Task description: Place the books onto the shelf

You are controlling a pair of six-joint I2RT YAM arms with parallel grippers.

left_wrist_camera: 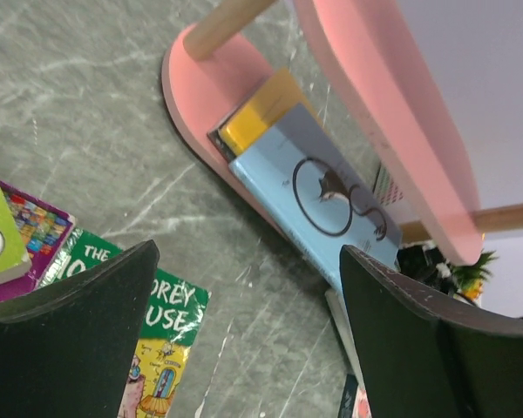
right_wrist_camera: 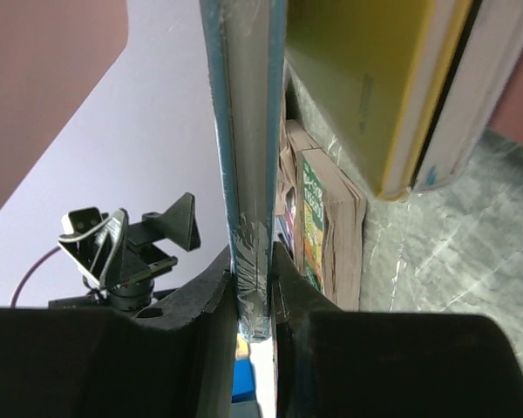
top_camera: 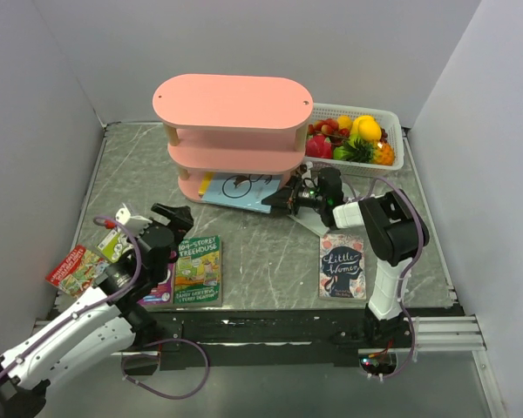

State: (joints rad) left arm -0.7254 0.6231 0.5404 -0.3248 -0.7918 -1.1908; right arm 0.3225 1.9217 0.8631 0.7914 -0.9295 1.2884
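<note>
marbled table [top_camera: 270, 248], walled on three sides. at its far edge, middle: pink shelf [top_camera: 233, 100], three oval boards on pale posts. just right of that, toward the far right corner: white basket [top_camera: 399, 144].

right gripper [right_wrist_camera: 253, 300] reaching in from the near right toward the shelf's bottom board, pinched almost closed on the edge of the blue book [top_camera: 238, 193]. blue book part on that board, part hanging off its front, overlapping a yellow book [left_wrist_camera: 253, 117] already tucked in. left gripper [left_wrist_camera: 248, 261] near the left edge, spread wide, holding nothing, hovering over loose books.

yet to be shelved: treehouse [top_camera: 198, 270] at the near edge left of centre, little women [top_camera: 342, 266] at the near edge right of centre, red book [top_camera: 74, 268] by the left edge, purple book [top_camera: 161, 289] and lime book [top_camera: 113, 246] beside the left arm, pale book [top_camera: 312, 224] mostly hidden under the right arm.

step in hand, by the look of it: sliding the blue book home. push flat and level, straight back along the board, low enough to clear the middle board. mind the yellow book; likely to be shoved out the back if dragged along. let go only with most of the cover on the board, then back straight out without snagging the corner. early in the task: two books in, one halfway.
</note>
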